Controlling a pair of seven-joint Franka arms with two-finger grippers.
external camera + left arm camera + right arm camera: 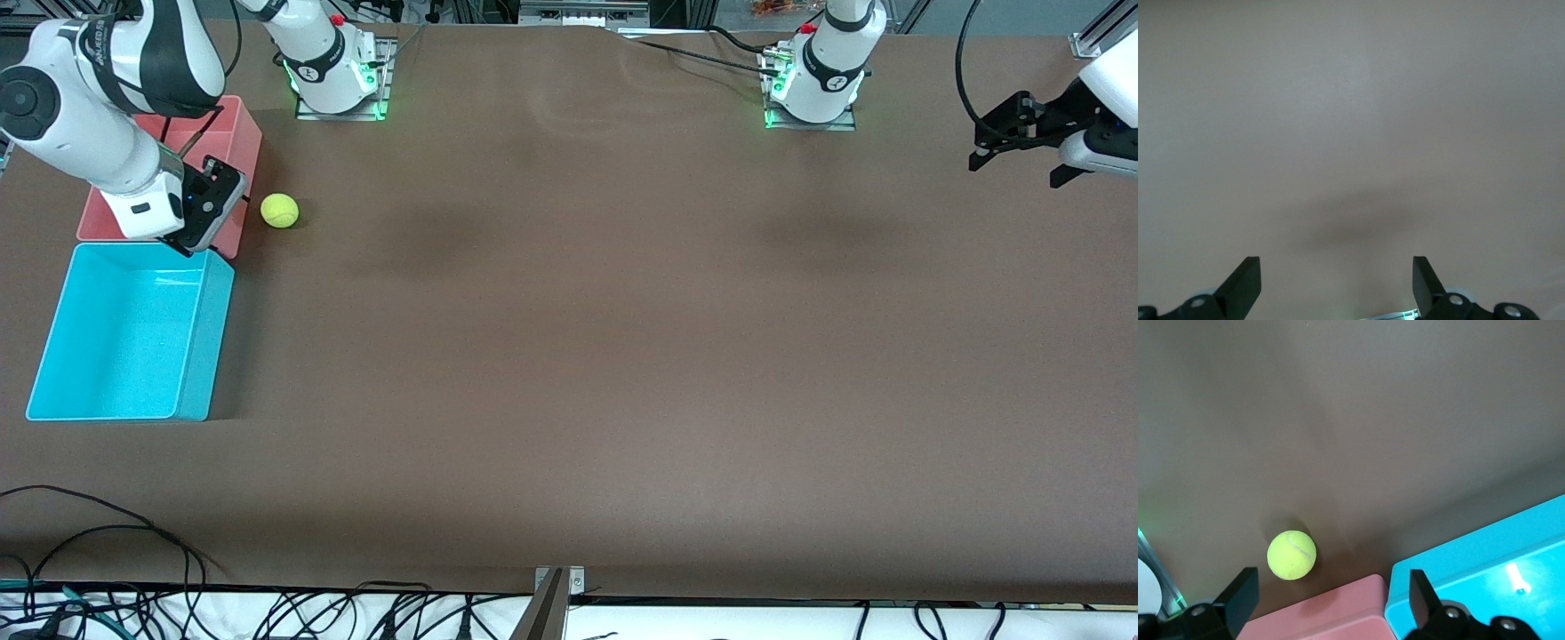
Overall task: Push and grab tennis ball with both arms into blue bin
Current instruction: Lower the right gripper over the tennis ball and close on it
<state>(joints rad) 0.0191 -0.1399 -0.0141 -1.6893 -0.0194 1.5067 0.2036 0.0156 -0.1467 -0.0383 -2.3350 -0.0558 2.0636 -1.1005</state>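
Observation:
The yellow-green tennis ball (279,211) (1292,554) lies on the brown table right beside the pink bin, a little farther from the front camera than the blue bin (206,356) (1485,560). The blue bin has nothing in it. My right gripper (197,233) (1331,573) hangs open and empty over the pink bin's corner next to the blue bin, with the ball a short way off. My left gripper (1018,167) (1335,260) is open and empty in the air over bare table at the left arm's end, well away from the ball.
A pink bin (242,142) (1331,610) stands against the blue bin, farther from the front camera. Black cables (107,533) lie along the table's front edge, and a metal bracket (558,582) sits at its middle.

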